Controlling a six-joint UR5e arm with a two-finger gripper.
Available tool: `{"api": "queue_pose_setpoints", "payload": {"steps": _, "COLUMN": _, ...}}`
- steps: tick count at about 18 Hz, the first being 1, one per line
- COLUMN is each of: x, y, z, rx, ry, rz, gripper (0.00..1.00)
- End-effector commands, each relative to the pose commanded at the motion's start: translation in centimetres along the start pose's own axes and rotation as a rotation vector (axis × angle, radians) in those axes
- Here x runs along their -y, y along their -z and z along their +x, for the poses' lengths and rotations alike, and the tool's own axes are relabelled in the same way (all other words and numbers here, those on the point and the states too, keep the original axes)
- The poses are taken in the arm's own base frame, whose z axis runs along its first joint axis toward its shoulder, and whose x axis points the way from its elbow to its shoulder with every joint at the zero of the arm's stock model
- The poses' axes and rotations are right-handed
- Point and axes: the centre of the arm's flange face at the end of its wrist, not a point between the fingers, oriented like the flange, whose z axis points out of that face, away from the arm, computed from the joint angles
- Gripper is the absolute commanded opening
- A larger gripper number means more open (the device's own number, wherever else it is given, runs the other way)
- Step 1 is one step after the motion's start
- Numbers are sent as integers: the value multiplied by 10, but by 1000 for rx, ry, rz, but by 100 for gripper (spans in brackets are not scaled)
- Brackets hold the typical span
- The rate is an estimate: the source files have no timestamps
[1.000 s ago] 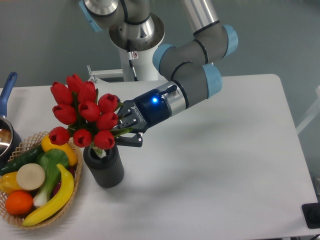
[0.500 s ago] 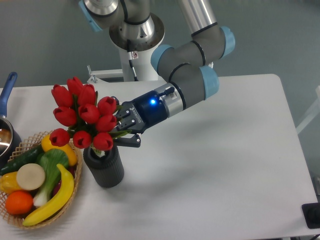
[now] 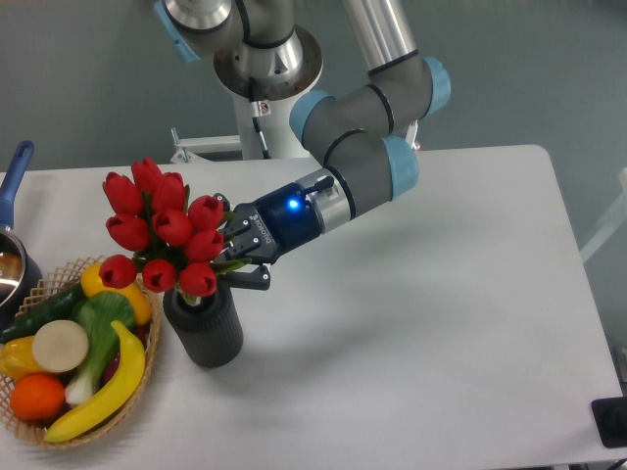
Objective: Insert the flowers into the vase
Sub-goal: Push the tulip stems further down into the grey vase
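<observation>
Right now the end effector (image 3: 235, 257) grips the flowers (image 3: 162, 231) (red tulips) over the vase (image 3: 205, 325).

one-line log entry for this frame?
phase: insertion | gripper: shut on flowers | flowers: stems at vase mouth, blooms above | vase: upright beside basket | released: no

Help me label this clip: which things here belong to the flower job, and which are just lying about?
Job:
flowers
vase
gripper, holding the flowers over the vase

Lying about:
basket of fruit and vegetables
pot with a blue handle
</observation>
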Motion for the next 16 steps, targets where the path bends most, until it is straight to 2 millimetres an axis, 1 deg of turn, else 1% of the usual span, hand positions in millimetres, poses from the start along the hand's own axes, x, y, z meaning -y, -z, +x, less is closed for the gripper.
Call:
{"api": "queue_pose_setpoints", "payload": {"steps": 1, "x": -4, "y": 3, "z": 0, "rx": 5, "ry": 0, "rz": 1, "gripper": 22}}
{"api": "queue_pose_setpoints", "payload": {"steps": 3, "x": -20, "y": 3, "z": 3, "rx": 6, "ry": -6, "rz": -1, "gripper": 22}}
{"api": "queue_pose_setpoints", "payload": {"steps": 5, "x": -32, "y": 10, "z": 3, "rx": 19, "ry": -31, "rz": 2, "gripper": 22}}
{"api": "queue_pose_setpoints", "payload": {"steps": 8, "x": -37, "y": 12, "z": 1, "rx": 22, "ry": -36, "rz": 3, "gripper": 22}}
{"api": "queue_pose_setpoints", "payload": {"steps": 11, "x": -52, "y": 11, "z": 0, "rx": 21, "ry": -36, "rz": 3, "gripper": 23}}
{"api": "queue_pose_setpoints", "payload": {"steps": 16, "x": -70, "y": 13, "z": 1, "rx": 25, "ry": -50, "rz": 3, "gripper": 23}}
